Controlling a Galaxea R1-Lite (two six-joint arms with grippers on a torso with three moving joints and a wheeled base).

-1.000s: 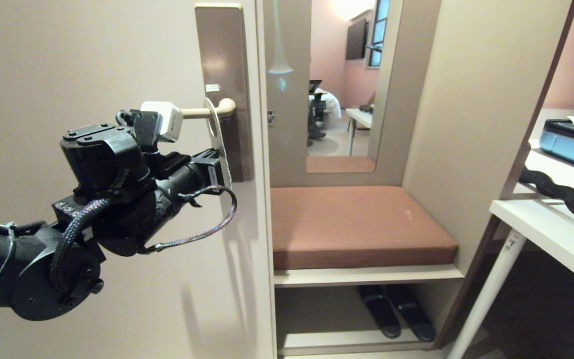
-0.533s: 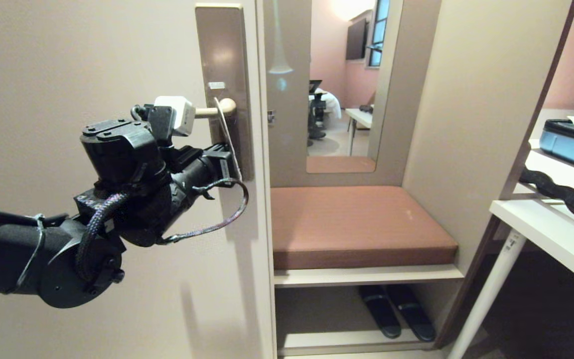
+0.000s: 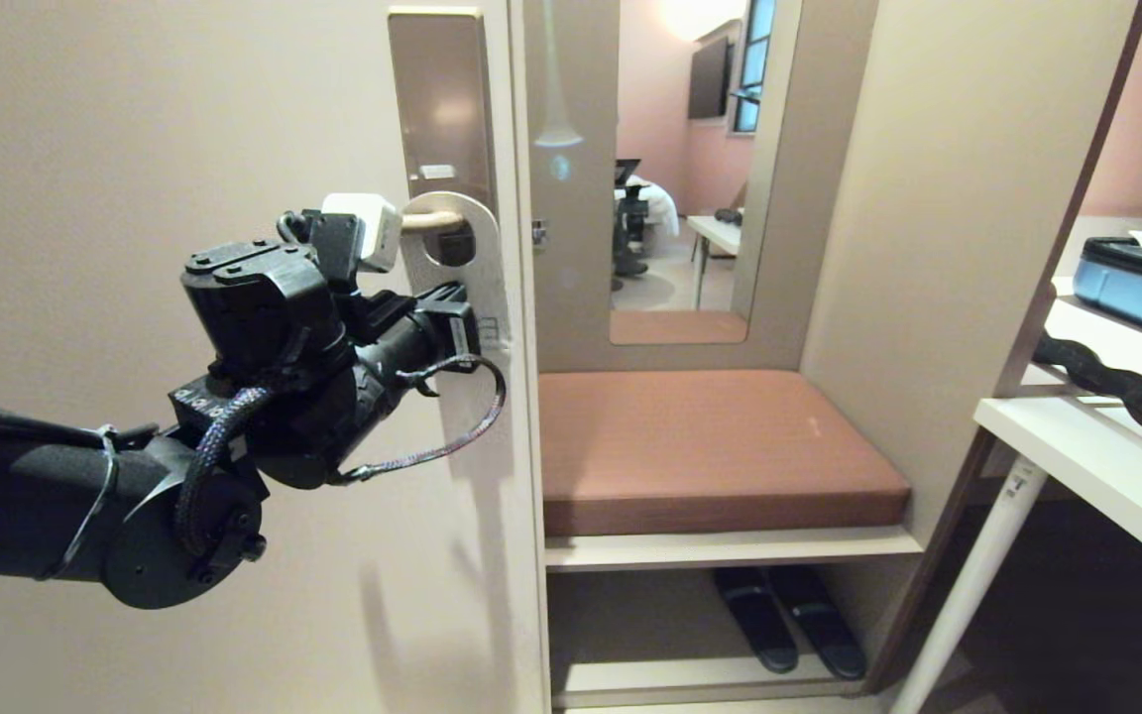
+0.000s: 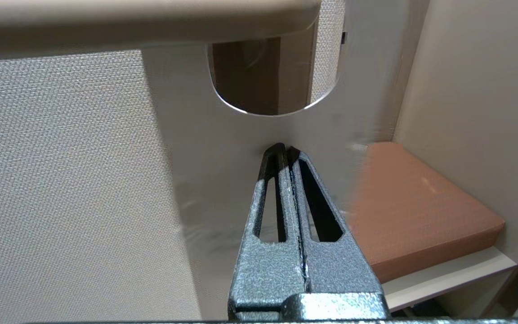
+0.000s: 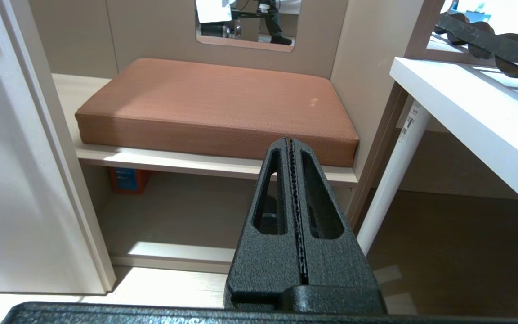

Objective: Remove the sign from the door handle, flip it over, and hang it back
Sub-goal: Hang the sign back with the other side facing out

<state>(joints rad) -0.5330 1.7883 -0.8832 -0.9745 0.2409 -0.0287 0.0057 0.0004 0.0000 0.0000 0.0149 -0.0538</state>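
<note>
your left gripper (image 4: 284,150) is shut on nothing, its tips against the sign (image 3: 462,288) just below the oval hole. compared with a moment ago the sign has swung round: it was edge-on to your head camera, and now its pale face shows flat against the brown plate (image 3: 440,99). the door handle (image 3: 432,221) passes through the hole, so the sign is threaded on the lever again, close to the curved end. the arm has also pushed in toward the door. i judge the flip is done and the rehang nearly finished; what is left is to back out without dragging the sign off. your right gripper (image 5: 291,141) is closed on nothing, parked low facing the bench cushion (image 5: 214,103).
</note>
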